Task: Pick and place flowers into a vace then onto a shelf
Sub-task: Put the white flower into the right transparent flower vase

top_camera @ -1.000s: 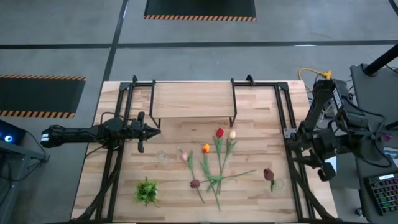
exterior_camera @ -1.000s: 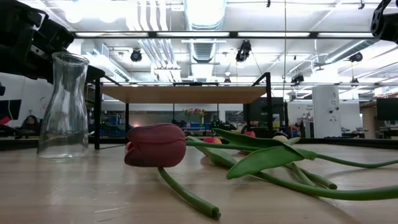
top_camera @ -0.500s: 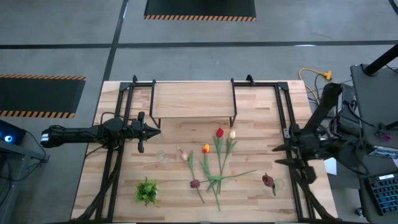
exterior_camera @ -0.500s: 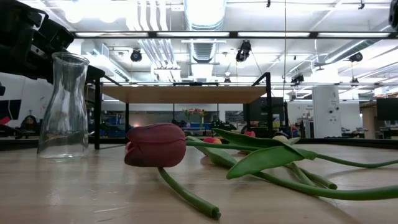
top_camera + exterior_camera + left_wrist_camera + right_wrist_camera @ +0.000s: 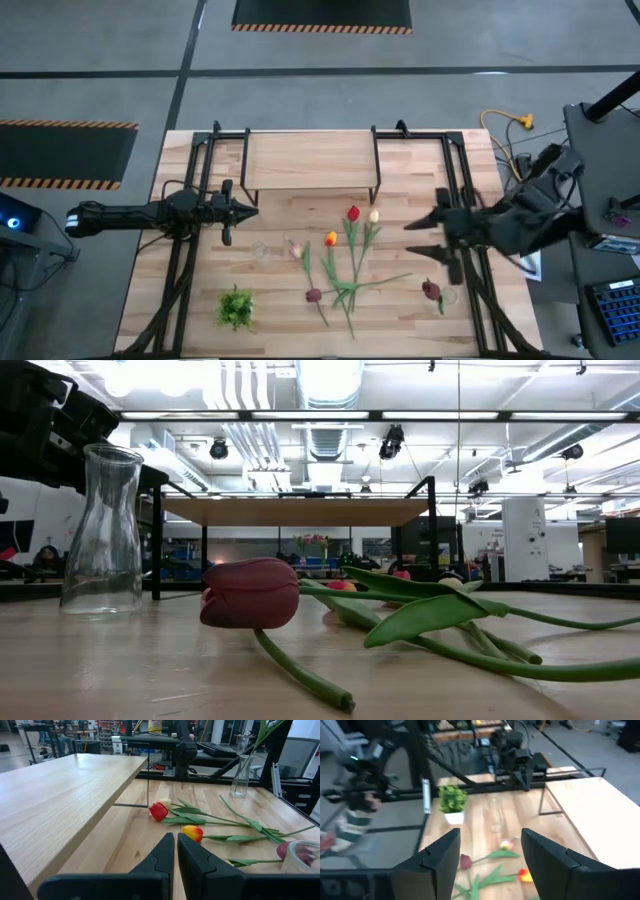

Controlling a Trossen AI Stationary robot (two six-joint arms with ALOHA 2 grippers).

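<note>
Where light-wood tabletop (image 5: 400, 310) spreads, flowers (image 5: 345, 260) strewn, workshop seemingly behind

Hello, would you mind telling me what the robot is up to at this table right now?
Nothing is held yet. Most of the flowers lie loose on the table in front of the shelf, and one glass vase stands empty; the other already holds a maroon tulip. The right gripper is open above the table near the tulips; the left gripper waits shut beside the shelf.

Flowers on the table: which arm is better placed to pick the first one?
Probably the right. The right gripper is open and hangs over the table beside the flowers, near the maroon tulip. The left gripper is shut, waiting by the shelf.
</note>
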